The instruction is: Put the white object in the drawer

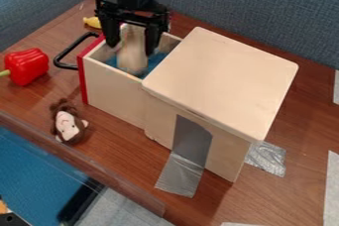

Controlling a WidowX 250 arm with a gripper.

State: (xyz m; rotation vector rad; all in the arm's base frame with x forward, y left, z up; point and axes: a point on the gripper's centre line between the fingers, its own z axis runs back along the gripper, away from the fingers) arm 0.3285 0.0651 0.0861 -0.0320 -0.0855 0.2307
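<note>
At 11 o'clock, the black gripper (133, 44) hangs down into the open drawer (114, 84), clamped around the white object (133, 56), which is upright inside; from the drawer, a red pepper (28, 66) lies at 9 o'clock, a monkey head (67, 125) at 7

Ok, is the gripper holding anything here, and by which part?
The gripper appears to hold the white object by its upper part, with the lower end inside the open drawer.
</note>
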